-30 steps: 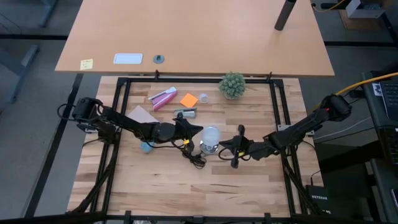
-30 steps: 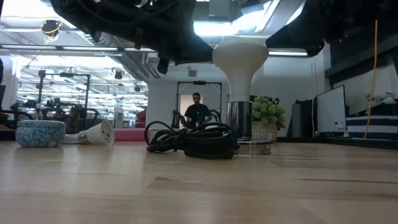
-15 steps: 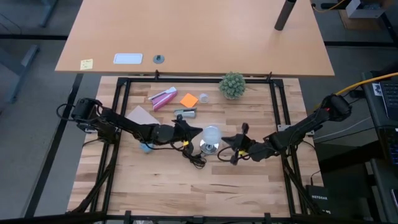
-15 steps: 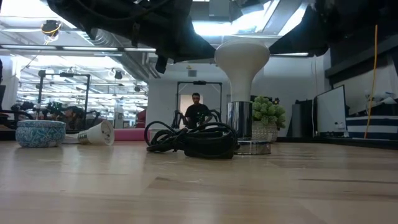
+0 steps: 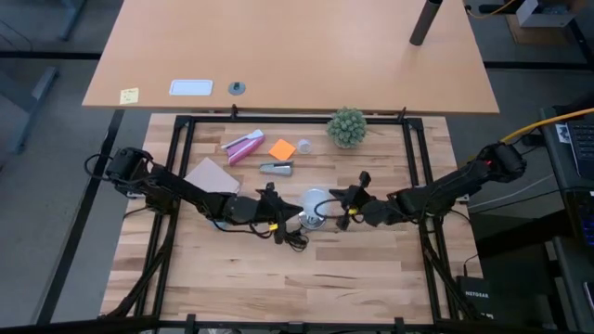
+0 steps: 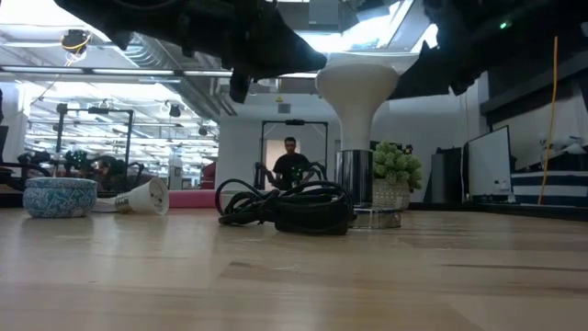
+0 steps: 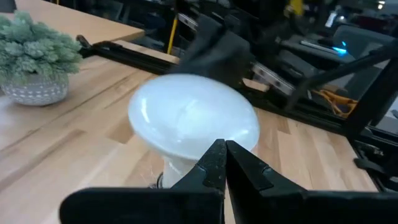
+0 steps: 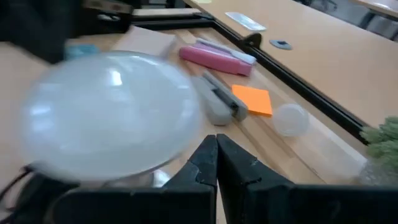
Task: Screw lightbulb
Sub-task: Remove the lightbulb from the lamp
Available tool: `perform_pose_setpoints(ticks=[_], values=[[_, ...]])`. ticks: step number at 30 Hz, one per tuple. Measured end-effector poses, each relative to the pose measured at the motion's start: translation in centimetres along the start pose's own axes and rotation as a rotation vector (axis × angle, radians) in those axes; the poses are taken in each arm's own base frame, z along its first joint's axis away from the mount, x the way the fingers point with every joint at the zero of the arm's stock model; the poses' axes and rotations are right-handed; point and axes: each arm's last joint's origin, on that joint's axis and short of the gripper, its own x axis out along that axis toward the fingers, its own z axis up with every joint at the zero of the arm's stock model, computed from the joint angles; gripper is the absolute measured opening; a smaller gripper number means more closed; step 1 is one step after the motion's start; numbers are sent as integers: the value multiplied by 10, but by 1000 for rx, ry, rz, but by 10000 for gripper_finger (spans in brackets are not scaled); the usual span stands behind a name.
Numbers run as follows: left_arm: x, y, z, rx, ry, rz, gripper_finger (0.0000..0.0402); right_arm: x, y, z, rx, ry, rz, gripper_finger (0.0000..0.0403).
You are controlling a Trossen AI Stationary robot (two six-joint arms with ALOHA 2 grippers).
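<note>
The pale, plank-jointed wooden table (image 5: 371, 269) has a smooth, faintly satin surface, and on it the white frosted glass lightbulb (image 6: 356, 92) shows a soft sheen with small highlights on its dome, standing in a shiny, mirror-bright round metal socket (image 6: 353, 176) beside a coil of matt black rubbery cord (image 6: 285, 207). The left end effector (image 7: 224, 163) and the right end effector (image 8: 216, 155) look like matt black hard plastic. Farther back lie a flat square of matt orange paper (image 5: 282, 148), a glossy pink plastic oblong item (image 5: 243, 146), a dull grey-silver oblong item (image 5: 277, 169) and a rough, fuzzy green plant ball (image 5: 346, 124).
</note>
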Motion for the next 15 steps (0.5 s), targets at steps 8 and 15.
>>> perform_pose_setpoints(ticks=[8,15], values=[[0,-1,3,36,-39,4,1,10,-13,3,-55,9,-62,5],[-3,0,18,119,-149,62,1,1,-18,14,-48,-36,-38,5]])
